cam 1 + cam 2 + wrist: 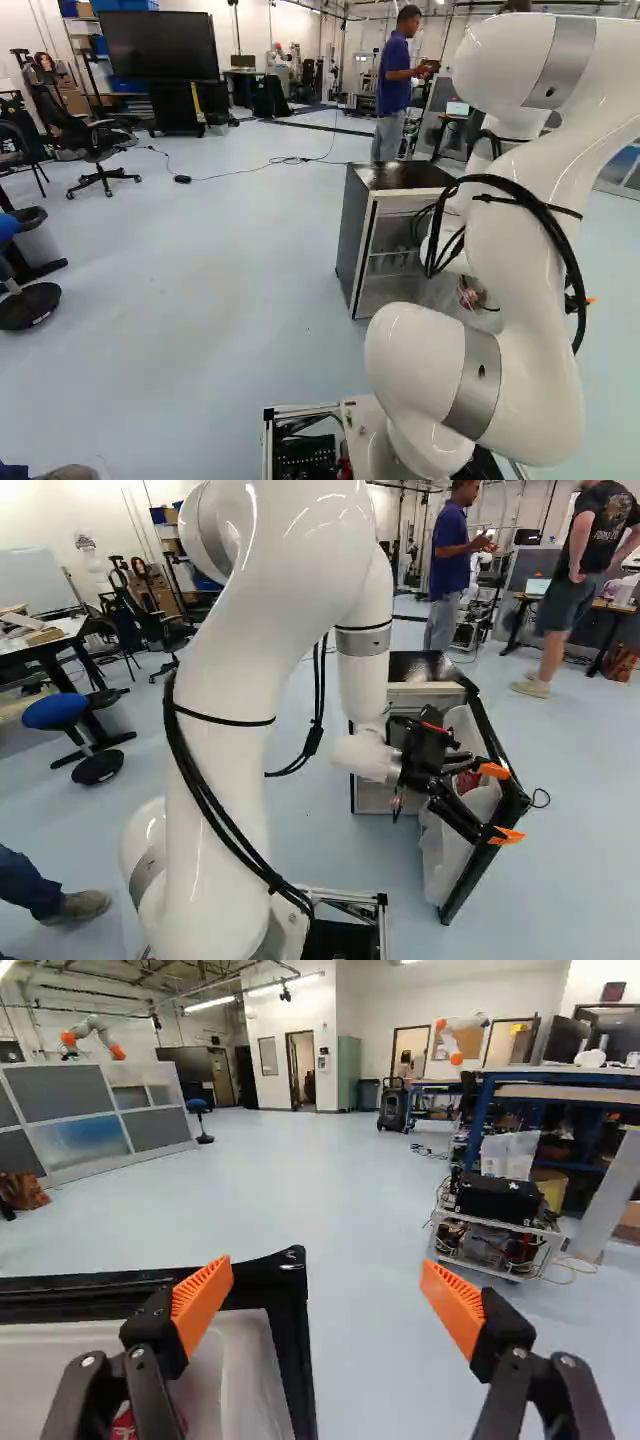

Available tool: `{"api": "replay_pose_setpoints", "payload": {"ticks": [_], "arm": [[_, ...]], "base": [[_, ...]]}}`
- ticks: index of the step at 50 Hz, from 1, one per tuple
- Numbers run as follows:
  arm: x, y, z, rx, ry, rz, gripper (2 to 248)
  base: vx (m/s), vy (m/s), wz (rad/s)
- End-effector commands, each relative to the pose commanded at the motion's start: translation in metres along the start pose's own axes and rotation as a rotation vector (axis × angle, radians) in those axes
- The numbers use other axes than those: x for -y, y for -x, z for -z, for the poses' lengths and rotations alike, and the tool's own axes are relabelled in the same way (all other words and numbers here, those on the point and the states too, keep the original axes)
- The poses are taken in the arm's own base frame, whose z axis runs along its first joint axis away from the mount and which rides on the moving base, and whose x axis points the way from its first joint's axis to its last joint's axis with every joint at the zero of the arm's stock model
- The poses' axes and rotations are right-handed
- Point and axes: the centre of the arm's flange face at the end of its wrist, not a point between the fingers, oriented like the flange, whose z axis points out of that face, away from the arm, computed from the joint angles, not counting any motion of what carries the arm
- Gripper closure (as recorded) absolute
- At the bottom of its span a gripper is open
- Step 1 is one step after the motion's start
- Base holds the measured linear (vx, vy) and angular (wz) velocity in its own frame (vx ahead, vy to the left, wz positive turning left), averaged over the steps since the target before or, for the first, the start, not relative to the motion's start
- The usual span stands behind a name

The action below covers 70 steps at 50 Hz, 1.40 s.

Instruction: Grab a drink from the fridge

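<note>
The gripper [502, 802] is at the opened fridge door [485, 855], over its upper part in the right base view. In the wrist view the gripper [328, 1305] stands wide open with nothing gripped. One finger is over the door's white inner side [245, 1360]; the door's black corner [291, 1260] shows between the fingers, nearer that one. A red item [125, 1426], partly hidden behind that finger, sits in the door. The dark fridge [352, 240] stands ahead of the base, and wire shelves [388, 254] show inside; the arm covers part of it. I cannot make out which drinks it holds.
A cart with electronics [497, 1222] and a blue-framed workbench [560, 1078] stand beyond the gripper, on the side away from the door. Grey partitions [95, 1115] stand across the floor. Another robot [95, 1032] shows above them. A cable [250, 170] crosses the floor.
</note>
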Motion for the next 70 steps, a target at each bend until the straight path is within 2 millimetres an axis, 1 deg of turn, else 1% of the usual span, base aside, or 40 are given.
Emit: {"api": "replay_pose_setpoints", "payload": {"ticks": [6,13,19,25,47,56,70], "arm": [[0.005,0.0,-0.01,-0.005,0.017,-0.012,3],[0.004,-0.001,-0.014,-0.006,0.028,-0.015,3],[-0.001,-0.001,-0.015,-0.005,0.033,-0.012,3],[-0.011,-0.002,-0.012,-0.001,0.038,-0.002,3],[-0.054,-0.006,0.01,0.018,0.016,0.051,3],[-0.067,-0.007,0.024,0.022,-0.051,0.08,3],[-0.084,-0.009,0.049,0.03,-0.2,0.126,3]], "base": [[0.0,0.0,0.0],[0.0,0.0,0.0],[0.0,0.0,0.0],[0.0,0.0,0.0],[0.0,0.0,0.0],[0.0,0.0,0.0],[0.0,0.0,0.0]]}}
